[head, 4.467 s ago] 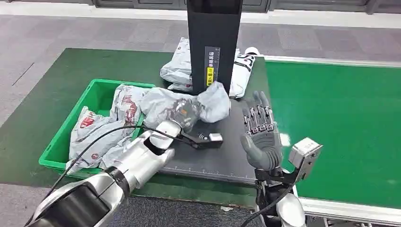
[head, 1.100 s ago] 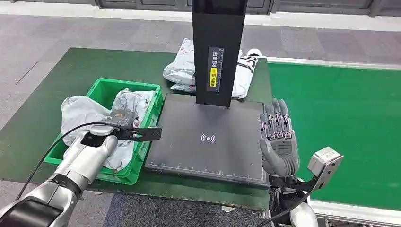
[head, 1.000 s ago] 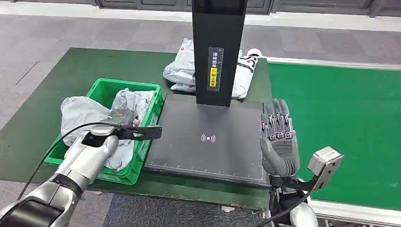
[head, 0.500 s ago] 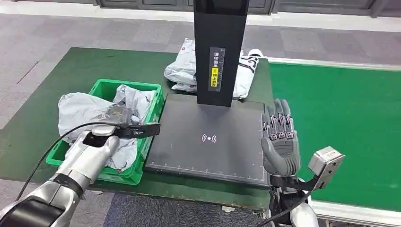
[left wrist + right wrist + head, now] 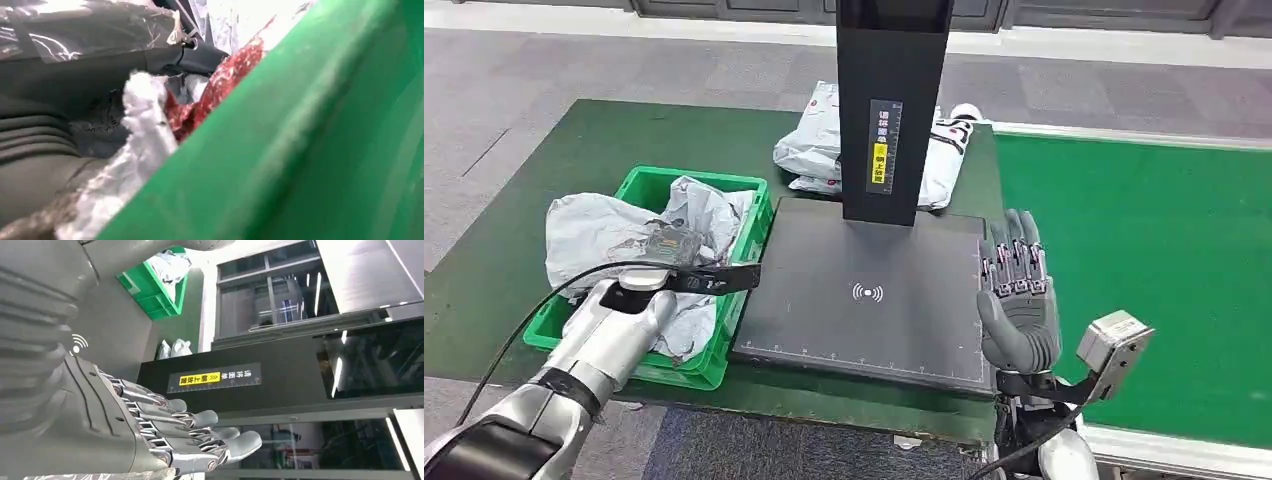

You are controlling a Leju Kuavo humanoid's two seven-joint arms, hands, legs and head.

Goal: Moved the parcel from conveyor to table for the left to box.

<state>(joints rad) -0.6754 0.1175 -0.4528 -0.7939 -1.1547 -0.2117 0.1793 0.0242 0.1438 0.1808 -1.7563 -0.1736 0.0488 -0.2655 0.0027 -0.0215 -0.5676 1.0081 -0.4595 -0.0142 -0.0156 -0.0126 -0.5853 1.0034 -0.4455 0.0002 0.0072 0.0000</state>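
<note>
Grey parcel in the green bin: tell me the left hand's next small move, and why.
Probably lift away. The left hand has let go of the grey parcel in the green bin, and part of the parcel drapes over the bin's far wall, so lowering slightly and releasing should drop it in. The right hand is held flat beside the scanner plate.

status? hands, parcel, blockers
Left hand has released parcel in green bin. Right hand open, beside scanner pad. Nothing in the way.

Both arms were silver with black joint bands; a black cable (image 5: 544, 300) ran along the left, and the grey right hand (image 5: 1018, 300) had dark, metal-linked fingers (image 5: 200, 435).
</note>
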